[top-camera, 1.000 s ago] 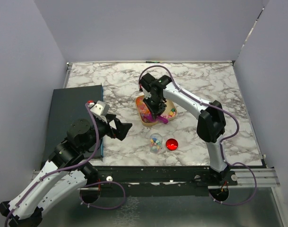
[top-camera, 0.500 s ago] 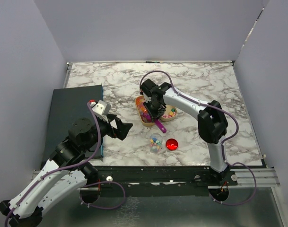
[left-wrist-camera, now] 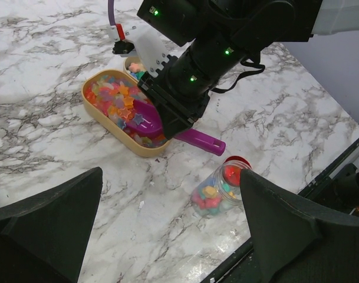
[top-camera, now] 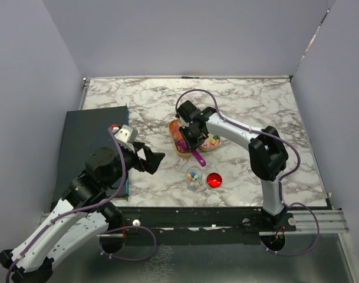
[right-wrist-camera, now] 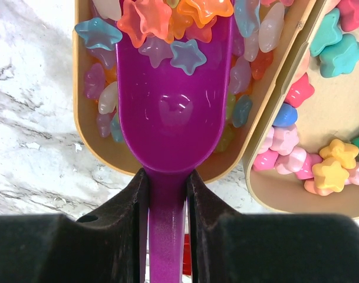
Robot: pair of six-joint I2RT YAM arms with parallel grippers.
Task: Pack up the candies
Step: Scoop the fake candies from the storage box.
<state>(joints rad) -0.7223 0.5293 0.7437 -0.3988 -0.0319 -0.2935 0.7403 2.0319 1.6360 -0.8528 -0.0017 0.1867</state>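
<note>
From above, the marble desk (top-camera: 256, 106) carries a tan tray (top-camera: 173, 143) near its centre, filled with the candies (top-camera: 177, 137). A second tray (top-camera: 214, 145) touches it at 3 o'clock and also holds some. The right gripper (top-camera: 193, 137) hangs over the first tray, closed on a purple scoop (top-camera: 197, 157) whose handle juts out toward 5 o'clock. At 6 o'clock from the trays stands a clear jar (top-camera: 194, 178) with a few sweets inside, and a red lid (top-camera: 213, 180) lies just beside it at 3 o'clock. The left gripper (top-camera: 152, 160) hovers at 8 o'clock from the trays, jaws spread and empty, next to a dark board (top-camera: 85, 138) on the desk's 9 o'clock side.

In the left wrist view, that gripper's two fingers (left-wrist-camera: 43, 224) stand wide apart with nothing between them. Beyond them the scoop's bowl sits down among the sweets in the tray. The jar is at 5 o'clock from it, with the lid just behind.

In the right wrist view, the fingers (right-wrist-camera: 132, 206) clamp the scoop's handle from both sides. A few star-shaped candies rest at the bowl's 12 o'clock end, and more fill the tray around it. The second tray, at 3 o'clock, holds a looser scatter.
</note>
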